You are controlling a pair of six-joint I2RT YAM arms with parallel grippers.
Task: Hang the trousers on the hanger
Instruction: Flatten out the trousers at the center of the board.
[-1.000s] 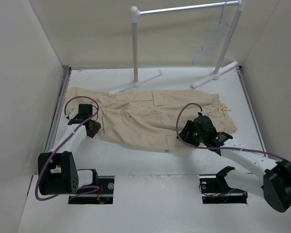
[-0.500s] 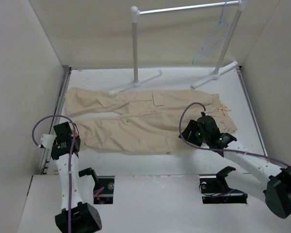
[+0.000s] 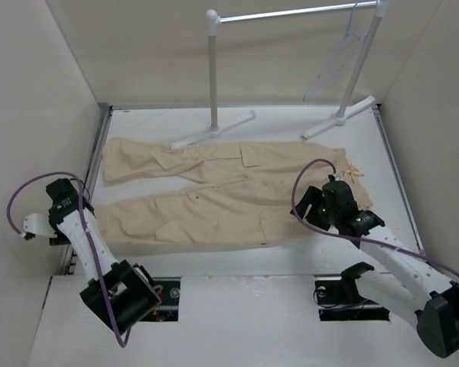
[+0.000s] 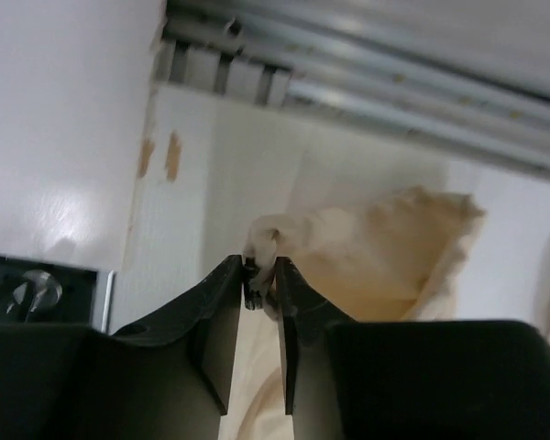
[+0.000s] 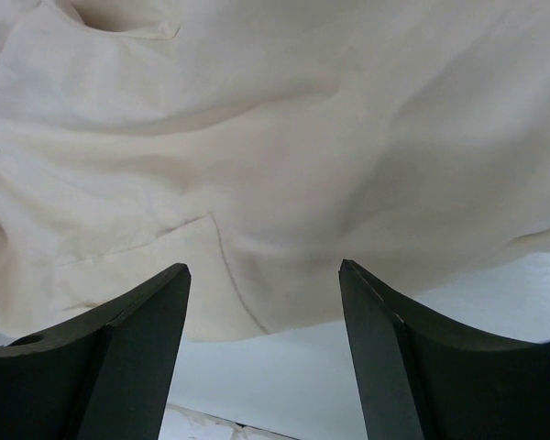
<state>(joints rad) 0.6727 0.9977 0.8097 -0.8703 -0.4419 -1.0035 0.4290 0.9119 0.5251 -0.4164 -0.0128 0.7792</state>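
Note:
The beige trousers lie flat on the table, waist to the right and both legs running left. My left gripper is at the end of the near leg by the left wall. In the left wrist view it is shut on a small fold of the leg's hem. My right gripper is open and empty. It hovers over the trousers' near edge by the waist, with its fingertips apart above the cloth. The pale hanger hangs from the right end of the rack's bar.
The white tubular rack stands at the back, with its feet on the table just behind the trousers. Walls close in on the left and right. A metal rail runs along the table's left edge. Bare table shows in front of the trousers.
My left arm swung out to the far left, pulling the near leg's end with it, so the bunched leg now lies straight. My right gripper shifted slightly right.

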